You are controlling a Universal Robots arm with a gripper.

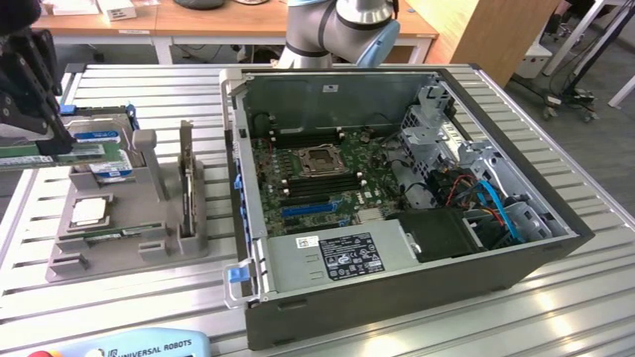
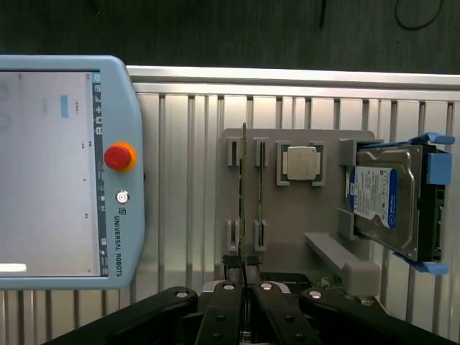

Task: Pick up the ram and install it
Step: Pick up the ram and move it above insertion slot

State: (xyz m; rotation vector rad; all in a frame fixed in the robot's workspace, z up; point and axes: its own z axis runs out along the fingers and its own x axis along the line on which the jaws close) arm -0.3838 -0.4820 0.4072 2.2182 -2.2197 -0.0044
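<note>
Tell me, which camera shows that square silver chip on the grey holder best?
The wrist view: the silver chip faces the camera squarely, unobstructed. The exterior view shows the silver chip slanted, on the grey holder.

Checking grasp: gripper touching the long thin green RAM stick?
Touching. Wrist view: the gripper is clamped around the middle of the long thin green RAM stick, seen edge-on.

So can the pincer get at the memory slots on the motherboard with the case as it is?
Probably yes. The case lies open on top, the memory slots look uncovered, and the cables sit toward the exterior view's right. The pincer is shut on the ram.
</note>
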